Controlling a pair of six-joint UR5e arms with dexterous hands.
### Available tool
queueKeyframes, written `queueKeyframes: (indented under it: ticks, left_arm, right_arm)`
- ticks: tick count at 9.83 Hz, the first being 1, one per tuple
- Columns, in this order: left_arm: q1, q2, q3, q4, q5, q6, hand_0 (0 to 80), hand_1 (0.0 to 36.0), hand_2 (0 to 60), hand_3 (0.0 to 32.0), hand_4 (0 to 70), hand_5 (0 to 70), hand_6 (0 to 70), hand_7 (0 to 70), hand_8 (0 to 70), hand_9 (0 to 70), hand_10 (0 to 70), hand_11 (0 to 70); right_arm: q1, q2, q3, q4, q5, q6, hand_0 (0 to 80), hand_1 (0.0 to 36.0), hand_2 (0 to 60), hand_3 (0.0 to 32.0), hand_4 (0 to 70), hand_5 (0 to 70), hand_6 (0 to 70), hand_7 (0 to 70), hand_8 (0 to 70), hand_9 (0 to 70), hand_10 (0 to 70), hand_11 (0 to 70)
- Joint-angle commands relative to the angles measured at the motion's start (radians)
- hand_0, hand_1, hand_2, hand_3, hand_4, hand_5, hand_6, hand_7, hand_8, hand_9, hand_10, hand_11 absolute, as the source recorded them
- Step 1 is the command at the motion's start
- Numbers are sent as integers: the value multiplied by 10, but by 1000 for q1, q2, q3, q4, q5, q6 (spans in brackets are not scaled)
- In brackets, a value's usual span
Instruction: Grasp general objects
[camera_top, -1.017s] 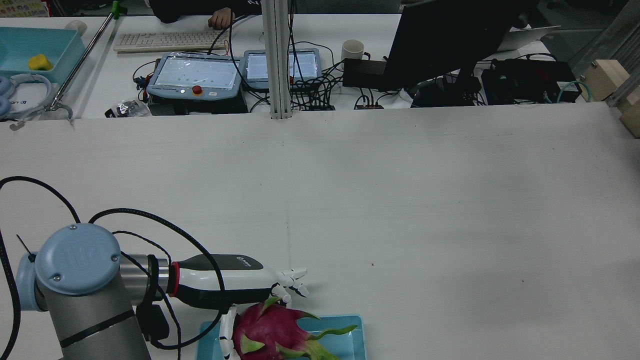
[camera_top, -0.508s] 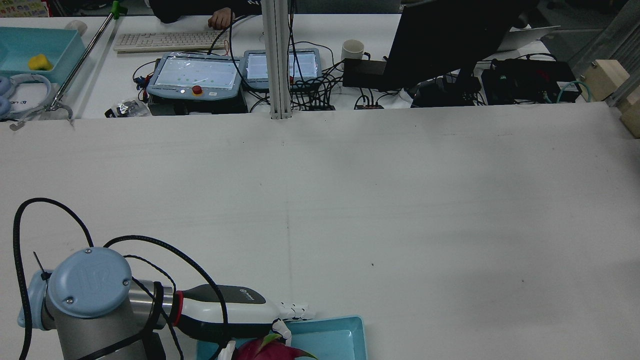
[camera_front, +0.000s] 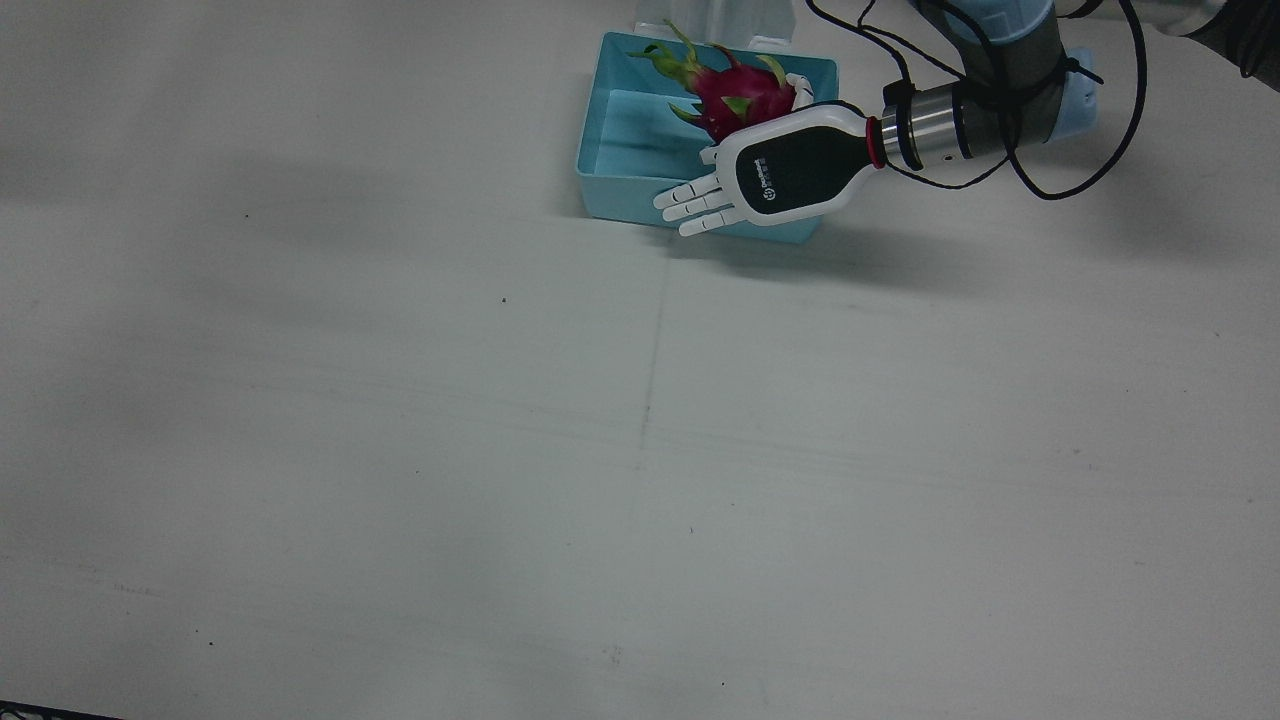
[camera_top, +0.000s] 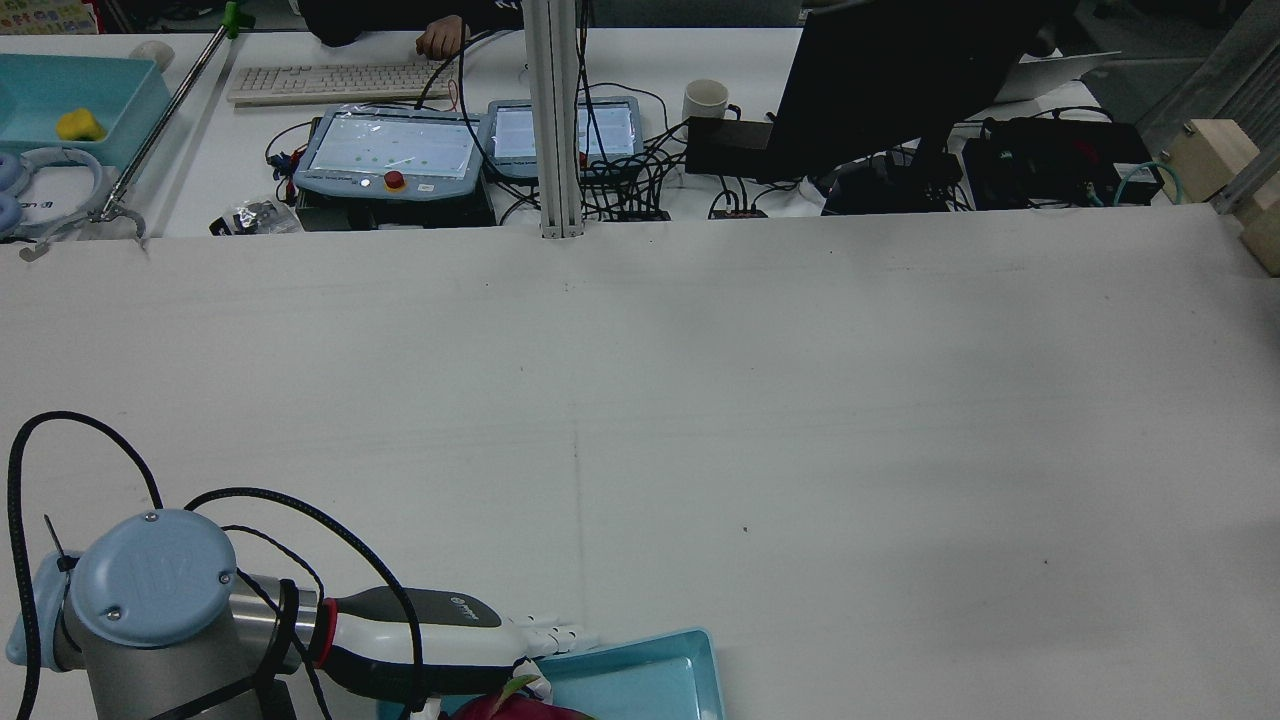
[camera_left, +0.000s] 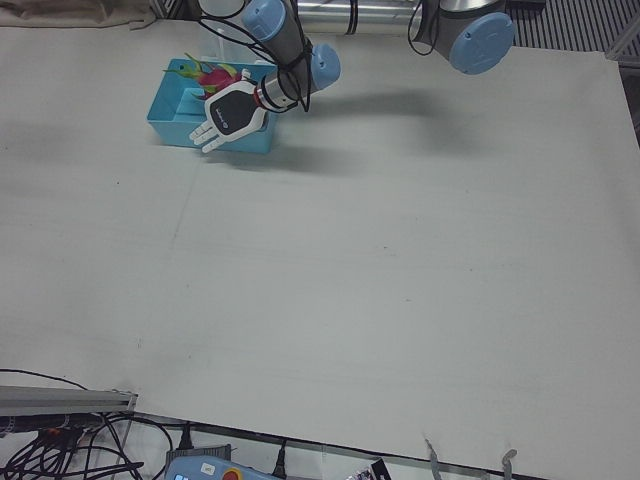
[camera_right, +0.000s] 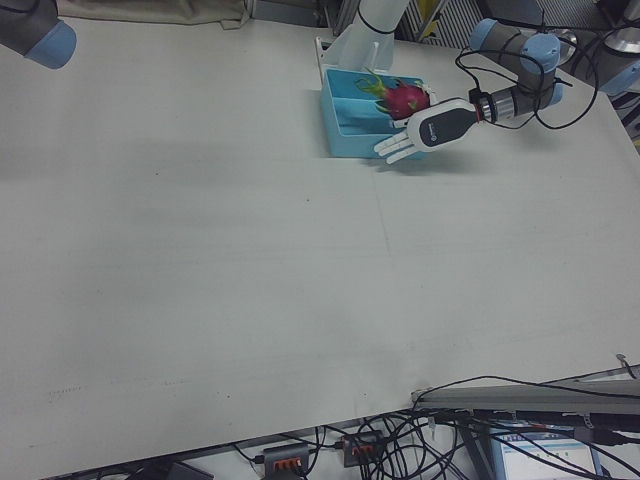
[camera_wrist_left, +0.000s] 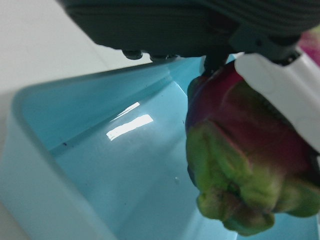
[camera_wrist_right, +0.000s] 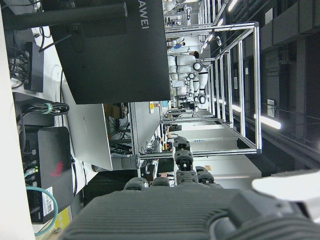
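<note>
A pink dragon fruit (camera_front: 745, 95) with green scales lies at the right end of a light-blue tray (camera_front: 620, 120), close to the arms' pedestals. My left hand (camera_front: 770, 175) hovers over the tray's front right corner, back facing up, fingers stretched out flat and apart, so it is open. Its thumb (camera_front: 800, 85) lies against the fruit's side. In the left hand view the fruit (camera_wrist_left: 235, 150) fills the right half above the tray floor (camera_wrist_left: 100, 165). The rear view shows only the fruit's top (camera_top: 520, 708) beside the hand (camera_top: 420, 625). Only the dark palm (camera_wrist_right: 165, 212), fingertips and part of the white thumb of my right hand show.
The white table (camera_front: 640, 420) spreads wide in front of the tray. Behind it in the rear view are a post (camera_top: 553, 120), two teach pendants (camera_top: 385, 150), a keyboard (camera_top: 330, 82), a mug (camera_top: 705, 98), a monitor (camera_top: 900, 80) and a person's hand (camera_top: 442, 40).
My left arm has come down and drawn back toward the pedestals. Its fingers went from curled around the fruit to straight, and the fruit has sunk almost out of the rear view.
</note>
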Motion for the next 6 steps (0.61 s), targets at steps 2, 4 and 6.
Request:
queueKeyframes:
  ticks: [2,4,6]
  left_arm:
    - [2,3,-1,0,-5,0,460,37,0,320,0,0,0,41,0,0,0,0]
    - [-1,-10,0,8,-10,-2,462,38,0,320,0,0,0,42,0,0,0,0]
    - [-40,-31,14,9,-17,-8,460,37,0,320,0,0,0,72,0,0,0,0]
  right_arm:
    - [0,0,0,0,1,0,0,0,0,0,0,0,0,0,0,0,0,0]
    - [0,0,0,0,1,0,0,0,0,0,0,0,0,0,0,0,0,0]
    - [0,0,0,0,0,0,0,0,0,0,0,0,0,0,0,0,0,0]
